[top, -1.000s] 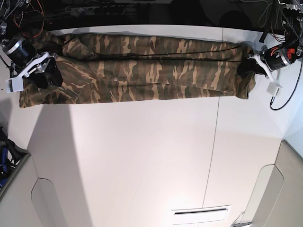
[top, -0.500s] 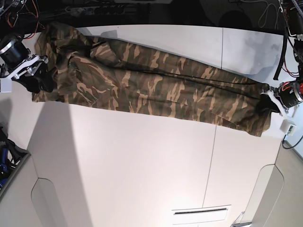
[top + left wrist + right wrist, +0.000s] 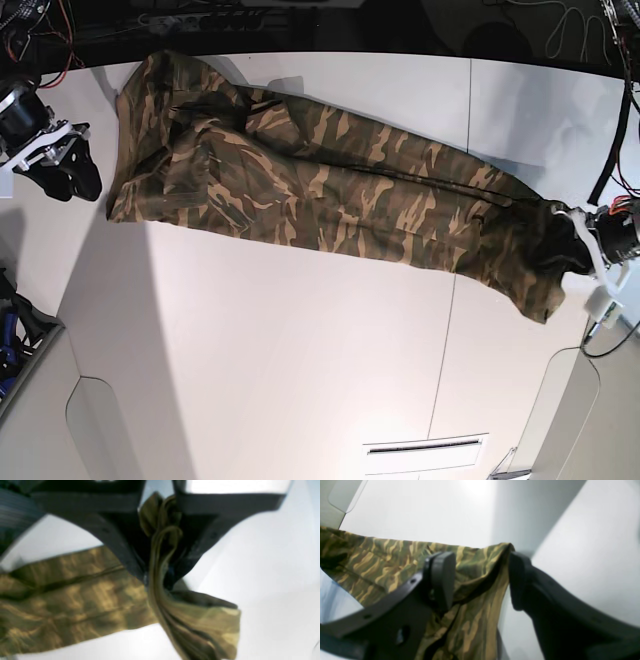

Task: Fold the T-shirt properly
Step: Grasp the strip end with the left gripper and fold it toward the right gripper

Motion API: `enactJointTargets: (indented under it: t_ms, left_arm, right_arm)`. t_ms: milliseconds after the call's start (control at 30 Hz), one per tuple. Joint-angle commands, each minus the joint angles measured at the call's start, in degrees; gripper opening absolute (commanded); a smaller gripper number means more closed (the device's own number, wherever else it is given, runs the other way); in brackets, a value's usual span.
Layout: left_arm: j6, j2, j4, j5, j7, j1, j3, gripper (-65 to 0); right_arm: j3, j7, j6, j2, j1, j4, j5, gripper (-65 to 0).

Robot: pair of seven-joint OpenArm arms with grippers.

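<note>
The camouflage T-shirt (image 3: 330, 195) lies as a long folded band slanting across the white table (image 3: 300, 340), from far left to near right. My left gripper (image 3: 568, 250) is shut on the band's right end; in the left wrist view it (image 3: 157, 580) pinches a bunched wad of the shirt (image 3: 75, 605). My right gripper (image 3: 62, 172) is open, just left of the band's wide end and apart from it. In the right wrist view its jaws (image 3: 480, 580) stand wide apart, with the shirt (image 3: 382, 565) showing beyond and between them.
Cables and dark gear (image 3: 200, 20) run along the table's far edge. A seam (image 3: 445, 330) crosses the table at the right. Grey rounded panels sit at the near left (image 3: 100, 430) and near right (image 3: 570, 410). A slot (image 3: 425, 447) lies near the front.
My right gripper has stayed open and barely moved. My left gripper has pulled the right end nearer, so the band slants more.
</note>
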Motion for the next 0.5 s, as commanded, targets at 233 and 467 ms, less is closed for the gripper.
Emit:
enactJointTargets:
  t_ms: [233,467]
  left_arm:
    - [-0.3,4.4,4.5,2.9,-4.2,-0.8,16.7,-65.0]
    - [-0.3,10.0,4.5,13.0,-12.7,-0.7,25.8,-44.3]
  right_arm:
    - [0.5,0.8,0.4,0.8,0.3,1.0,1.5,-31.6]
    - [0.5,-1.8,0.4,0.8,0.2,1.0,1.6,-31.6]
